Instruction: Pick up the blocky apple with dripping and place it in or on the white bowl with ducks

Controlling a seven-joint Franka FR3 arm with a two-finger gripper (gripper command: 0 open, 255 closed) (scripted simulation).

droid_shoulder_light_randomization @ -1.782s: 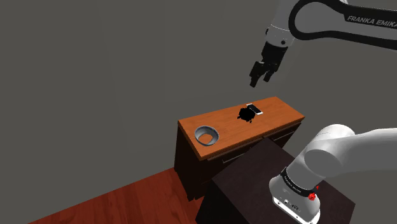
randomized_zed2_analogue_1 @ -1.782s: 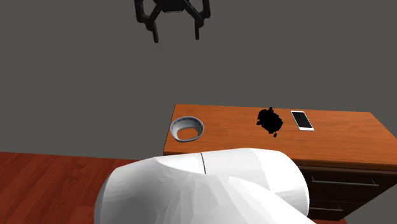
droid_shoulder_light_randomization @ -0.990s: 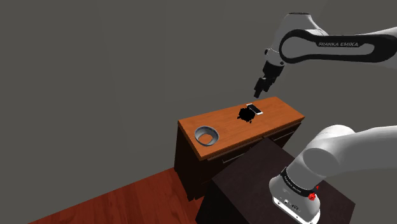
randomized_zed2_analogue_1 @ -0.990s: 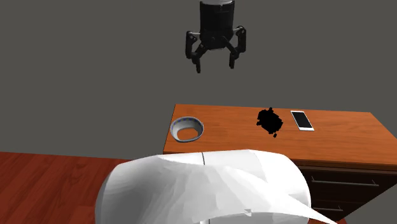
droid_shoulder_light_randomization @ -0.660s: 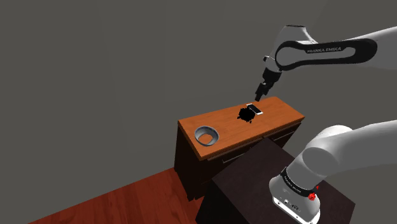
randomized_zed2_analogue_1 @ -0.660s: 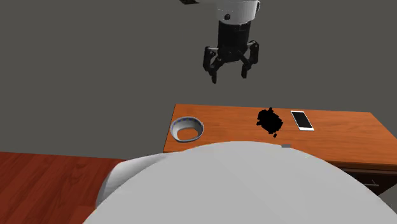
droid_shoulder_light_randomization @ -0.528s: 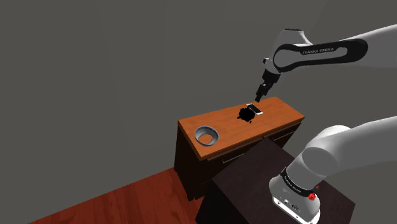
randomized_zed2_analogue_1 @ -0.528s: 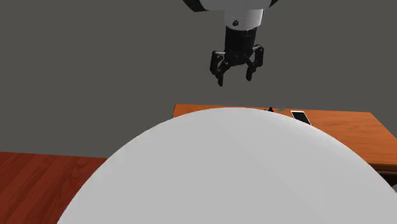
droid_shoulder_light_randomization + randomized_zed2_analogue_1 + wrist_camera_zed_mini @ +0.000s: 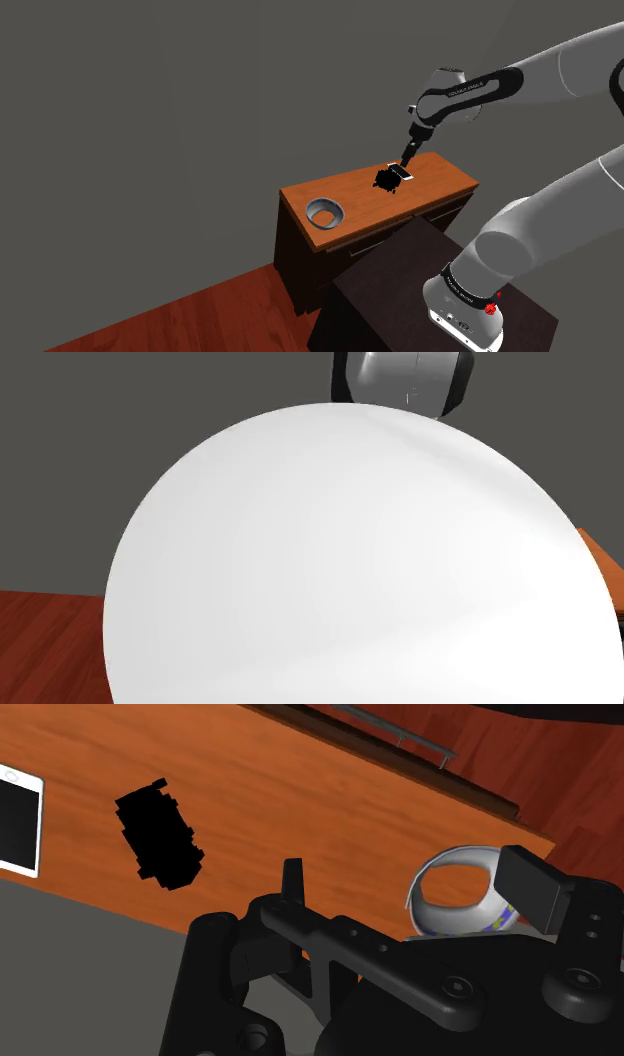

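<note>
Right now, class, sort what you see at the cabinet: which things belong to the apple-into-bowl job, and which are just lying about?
Job: black blocky apple, bowl, open gripper.
Lying about: phone, on the wooden cabinet.

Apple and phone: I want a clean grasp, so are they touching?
Apart. The wrist view shows a strip of bare tabletop between the black apple and the phone.

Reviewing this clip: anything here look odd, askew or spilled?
The apple is odd: a flat, jagged pure-black blob with no shading, lying on the cabinet top beside the phone. The white arm also looms right before the second exterior camera. The bowl sits upright; nothing looks spilled.
</note>
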